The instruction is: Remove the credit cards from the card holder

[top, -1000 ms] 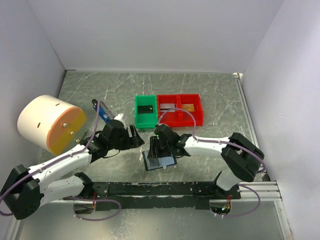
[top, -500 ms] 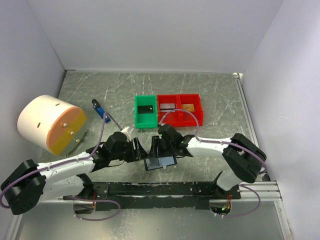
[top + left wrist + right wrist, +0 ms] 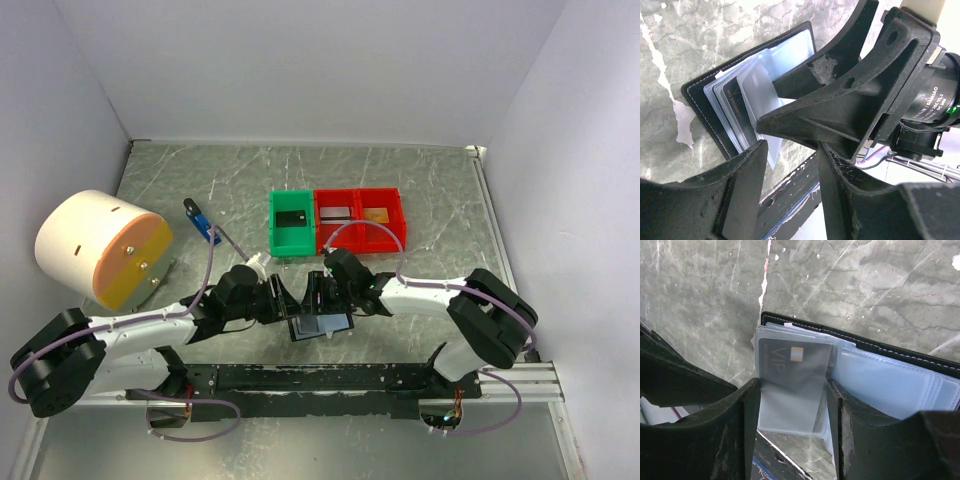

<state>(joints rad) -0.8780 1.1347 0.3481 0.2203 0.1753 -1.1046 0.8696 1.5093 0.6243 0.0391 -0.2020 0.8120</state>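
Note:
The card holder [image 3: 322,326] lies open near the table's front edge, a black wallet [image 3: 900,353] with pale blue-clear sleeves. One sleeve holds a dark credit card [image 3: 790,365] marked VIP. My right gripper [image 3: 793,385] is shut across that sleeve, a finger touching each side edge. From the left, my left gripper [image 3: 288,300] reaches in close beside the right one [image 3: 318,295]. In the left wrist view the left gripper [image 3: 792,147] is open with nothing between its fingers. There the holder's black edge [image 3: 700,95] and the dark card [image 3: 737,107] lie beyond the fingertips, partly hidden by the right gripper's finger.
Behind the holder stand a green bin [image 3: 275,222] with a black card [image 3: 292,218] and red bins [image 3: 360,236] with a silvery card [image 3: 336,212] and an orange one [image 3: 377,214]. A white drum with an orange face [image 3: 100,248] stands left. A blue-black stick [image 3: 203,222] lies nearby. A black rail [image 3: 320,378] runs along the near edge.
My left arm has swung right toward the card holder and its jaws have narrowed. The right gripper has stayed on the sleeve, shifting only slightly.

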